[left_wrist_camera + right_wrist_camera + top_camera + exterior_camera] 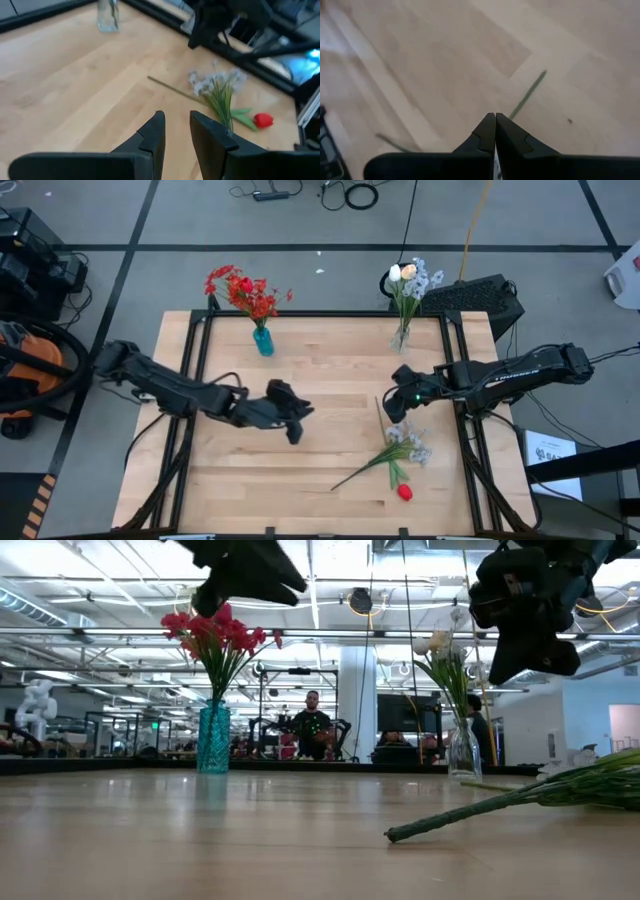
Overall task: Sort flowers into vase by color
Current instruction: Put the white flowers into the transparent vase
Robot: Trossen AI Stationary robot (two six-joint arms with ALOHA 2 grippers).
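Leftovers, a red tulip [404, 492] and pale sprays [408, 442], lay unsorted beside our right gripper [396, 408], fingers pressed together empty, while our left gripper [296, 426] hung farther off, parted, holding nothing.

wooden table [330, 370]; orange vacuum [25, 375]; seated person [312, 725].

The counter [330, 380] is pale blond wood with a black frame. A teal vase [263, 341] holds red blooms [245, 290]; a clear glass vase [401, 338] holds cream-white and pale bluish-white flowers [412, 278]. On the wood lie green stems [362, 468], pale sprays [405, 442] and one red tulip bud [404, 492].
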